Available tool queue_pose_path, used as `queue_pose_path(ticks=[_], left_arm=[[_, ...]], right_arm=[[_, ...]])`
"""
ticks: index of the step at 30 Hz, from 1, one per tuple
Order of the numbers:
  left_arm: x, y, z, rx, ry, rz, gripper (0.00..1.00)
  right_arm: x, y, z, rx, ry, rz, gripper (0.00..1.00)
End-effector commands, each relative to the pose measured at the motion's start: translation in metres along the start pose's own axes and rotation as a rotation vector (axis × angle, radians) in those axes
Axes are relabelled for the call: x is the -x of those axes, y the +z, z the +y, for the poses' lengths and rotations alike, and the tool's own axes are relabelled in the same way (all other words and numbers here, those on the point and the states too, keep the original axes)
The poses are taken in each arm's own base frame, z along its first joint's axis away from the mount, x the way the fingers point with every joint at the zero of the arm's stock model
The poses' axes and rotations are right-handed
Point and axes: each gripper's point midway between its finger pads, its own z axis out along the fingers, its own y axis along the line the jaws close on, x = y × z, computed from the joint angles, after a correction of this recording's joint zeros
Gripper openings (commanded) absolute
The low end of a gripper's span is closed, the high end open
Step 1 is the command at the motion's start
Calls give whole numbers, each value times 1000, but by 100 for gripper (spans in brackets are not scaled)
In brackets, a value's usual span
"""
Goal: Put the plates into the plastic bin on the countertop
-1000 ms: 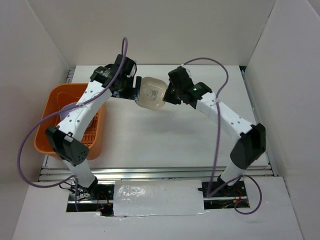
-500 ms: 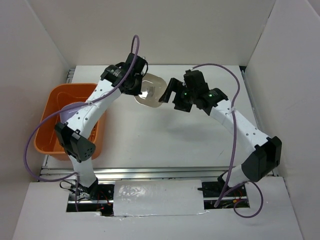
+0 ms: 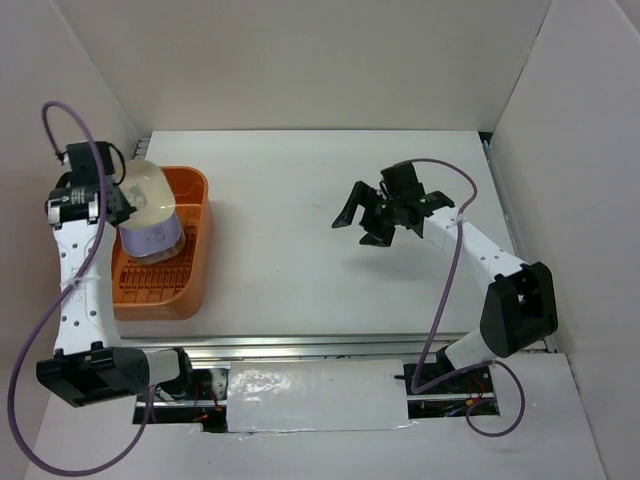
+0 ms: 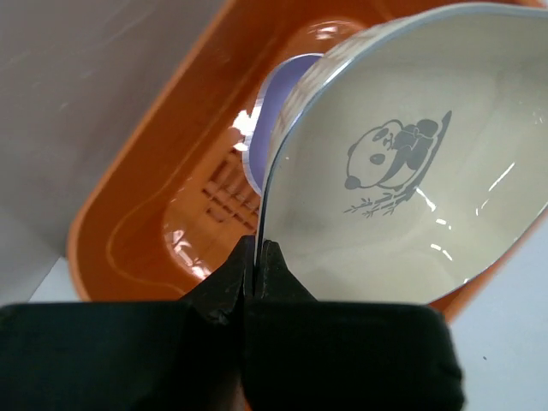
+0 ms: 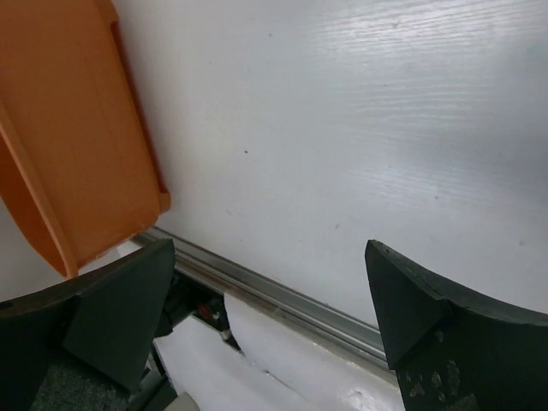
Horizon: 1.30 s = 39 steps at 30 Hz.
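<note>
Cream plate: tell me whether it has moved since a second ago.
Yes. In the top view the cream plate has travelled left, from over the middle of the countertop to above the plastic bin, pinched in the left gripper.

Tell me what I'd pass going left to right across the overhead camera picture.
Left tool, gripping a cream plate → orange plastic bin → bare white countertop → right tool, open.
</note>
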Motion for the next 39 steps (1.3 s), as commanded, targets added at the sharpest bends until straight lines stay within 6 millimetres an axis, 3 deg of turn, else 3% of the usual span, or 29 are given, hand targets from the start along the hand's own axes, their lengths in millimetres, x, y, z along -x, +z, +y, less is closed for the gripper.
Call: queue_pose_path(ticks=[1,6,10,11,12,13,15,19,21,23,24,25,26,27,28,29,30,31,32,35,36,39], left_arm=[[-5,25,14,-25,-19,38,0],[-21,67,15,4,-18,150,0],[-20,79,19,8,-42,179,0],[-14,76,19,10,-47,176,6],[-14,78,16,11,-54,187,27],[-15,76,17,20,-54,199,42],[-11,68,20,56,-59,182,99],[11,30,10,7,-60,101,99],[18,-1,-10,-92,-46,47,99],[16,-30,-31,-199,-18,0,99],[2,-33,-44,-266,3,29,99],[-2,-50,-54,-334,2,-2,99],[-12,-55,-62,-377,12,8,99],[-34,-55,-71,-434,34,57,99],[-44,-70,-78,-501,46,40,99],[-67,-66,-78,-511,57,88,99],[-75,-68,-74,-512,42,92,99],[-86,-85,-74,-558,46,67,99],[-101,-81,-68,-540,49,91,99],[-116,-91,-40,-490,38,39,99],[-118,-89,-23,-422,26,2,99],[-127,-89,-3,-342,16,-13,99]], right_arm=[[-1,1,30,125,-58,10,100],[-9,1,46,151,-96,47,100],[-12,-4,53,179,-106,50,100],[-11,-5,53,180,-108,49,100],[-11,-7,55,185,-110,44,100],[-10,-8,55,185,-112,42,100],[-8,-14,59,194,-122,25,100],[4,-33,70,184,-151,-29,100],[14,-48,69,134,-181,-91,100],[32,-78,83,115,-227,-193,100],[41,-88,73,33,-250,-249,100],[51,-111,85,36,-274,-318,100],[56,-122,84,4,-282,-352,100],[60,-134,73,-70,-297,-384,100],[66,-156,82,-63,-306,-438,100],[63,-166,75,-100,-307,-437,100],[62,-176,74,-110,-318,-452,100],[62,-196,77,-105,-318,-491,100],[56,-204,72,-121,-320,-486,100],[38,-234,63,-112,-328,-528,100],[26,-249,54,-99,-326,-549,100],[6,-280,29,-95,-321,-617,100]])
